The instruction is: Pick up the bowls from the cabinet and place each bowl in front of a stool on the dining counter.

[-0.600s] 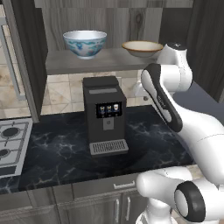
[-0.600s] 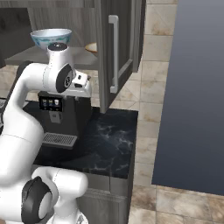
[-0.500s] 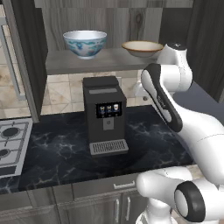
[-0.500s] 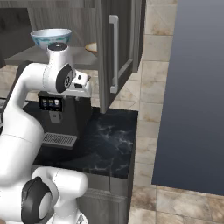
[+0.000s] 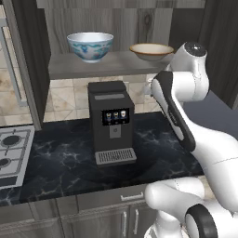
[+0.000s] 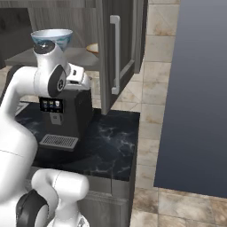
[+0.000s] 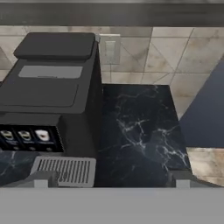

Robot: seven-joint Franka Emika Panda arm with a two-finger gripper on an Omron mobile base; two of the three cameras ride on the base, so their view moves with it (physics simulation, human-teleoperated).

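Two bowls stand on the grey shelf (image 5: 102, 65) of the dark wood-grain cabinet: the deep white bowl with blue flowers (image 5: 89, 45) on the left and the shallow cream bowl (image 5: 151, 50) on the right. From the right, the blue bowl (image 6: 52, 36) shows behind my arm and the cream bowl (image 6: 92, 48) peeks past the open door. My gripper (image 7: 112, 180) is open and holds nothing. It hangs below the shelf, just right of the coffee machine. The hand (image 6: 79, 79) sits under the cream bowl. The dining counter is out of view.
A black coffee machine (image 5: 111, 122) stands on the black marble counter (image 5: 158, 144) directly under the shelf. A gas hob (image 5: 11, 153) lies at the left. The cabinet door (image 6: 119, 48) with its silver handle stands open to the right of my hand.
My arm's upper joints and hand have shifted slightly left and up in the right base view. Both bowls stay where they were.
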